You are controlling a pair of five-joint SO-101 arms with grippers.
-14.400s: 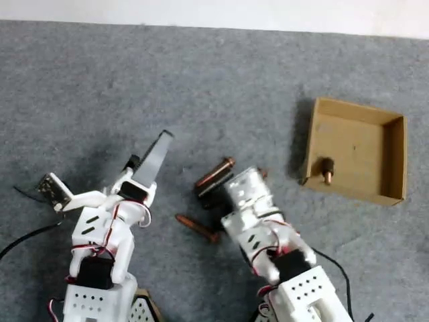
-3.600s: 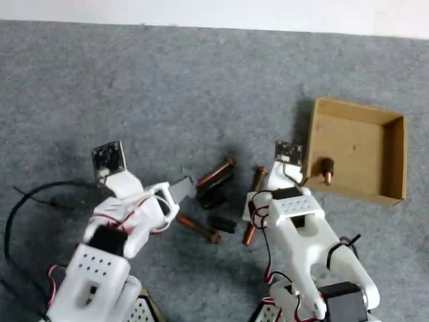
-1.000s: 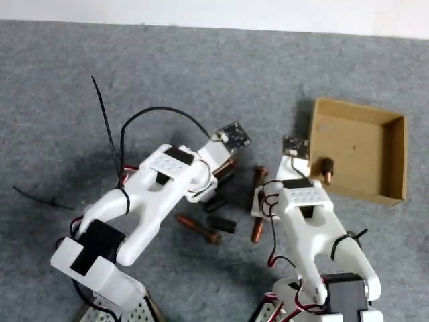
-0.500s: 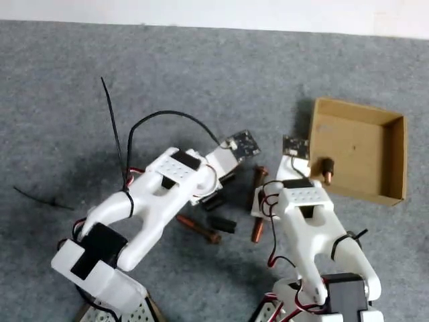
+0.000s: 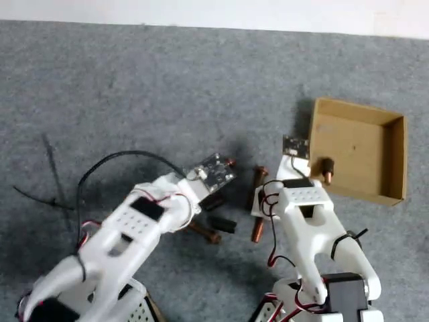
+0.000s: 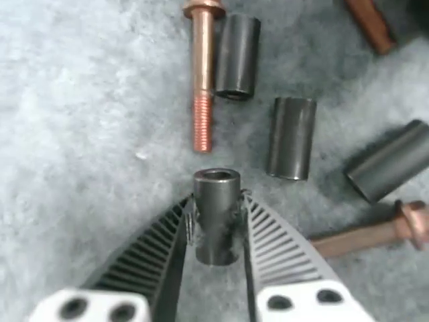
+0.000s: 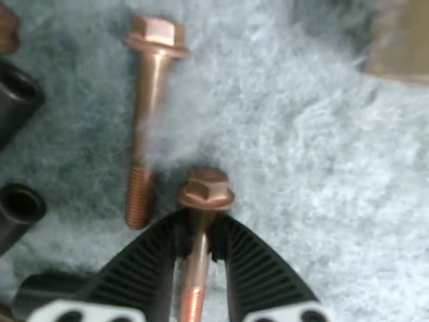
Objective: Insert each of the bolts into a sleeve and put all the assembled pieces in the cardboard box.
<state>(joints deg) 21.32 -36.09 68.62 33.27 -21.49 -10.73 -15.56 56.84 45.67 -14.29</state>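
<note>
My left gripper (image 6: 216, 201) is shut on a short black sleeve (image 6: 216, 216), held upright just above the grey mat. Under it lie a copper bolt (image 6: 201, 74), three more black sleeves (image 6: 291, 137) and a second bolt (image 6: 365, 235). My right gripper (image 7: 201, 218) is shut on the shank of a copper bolt (image 7: 203, 191), whose hexagonal head points away from the wrist. In the high view this bolt (image 5: 257, 229) hangs beside the right arm (image 5: 301, 204), left of the cardboard box (image 5: 392, 157). One assembled piece (image 5: 326, 169) lies in the box.
A loose bolt (image 7: 149, 114) lies on the mat close to the held one, with black sleeves (image 7: 19, 206) beside it. In the high view a bolt (image 5: 204, 232) and a sleeve (image 5: 222, 225) lie between the arms. A black cable (image 5: 40, 198) trails at the left.
The left arm has come down toward the mat, its gripper closing on the sleeve. The right arm has also come down, its gripper closing on the bolt.
</note>
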